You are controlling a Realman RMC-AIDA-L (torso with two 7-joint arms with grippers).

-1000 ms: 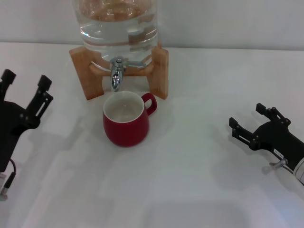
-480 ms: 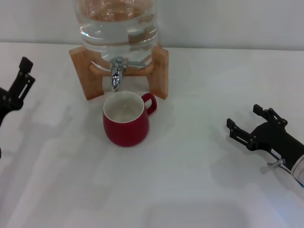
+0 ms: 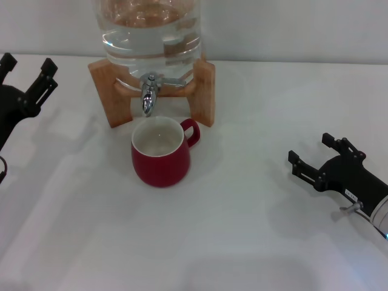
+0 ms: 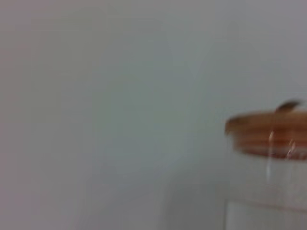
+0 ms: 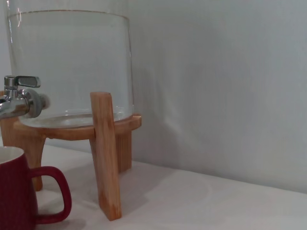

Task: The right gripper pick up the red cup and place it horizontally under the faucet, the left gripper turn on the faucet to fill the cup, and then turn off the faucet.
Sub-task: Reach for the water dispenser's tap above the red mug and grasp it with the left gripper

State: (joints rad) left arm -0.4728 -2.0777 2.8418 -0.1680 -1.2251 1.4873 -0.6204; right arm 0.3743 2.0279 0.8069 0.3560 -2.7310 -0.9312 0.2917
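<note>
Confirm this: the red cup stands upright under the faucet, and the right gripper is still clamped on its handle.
Not quite. The red cup does stand upright under the faucet, but the right gripper is not on its handle: the head view shows it open, well off to the cup's right.

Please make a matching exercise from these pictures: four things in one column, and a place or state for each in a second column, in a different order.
Things:
1. cup
2. faucet
3. left hand
4. right hand

Places or states:
A. open, low on the table's right side
B. upright on the table, handle toward the right
C. open, raised at the far left
D. on the glass jar's front, spout above the cup

Pairs: 1-B, 2-D, 3-C, 4-A
</note>
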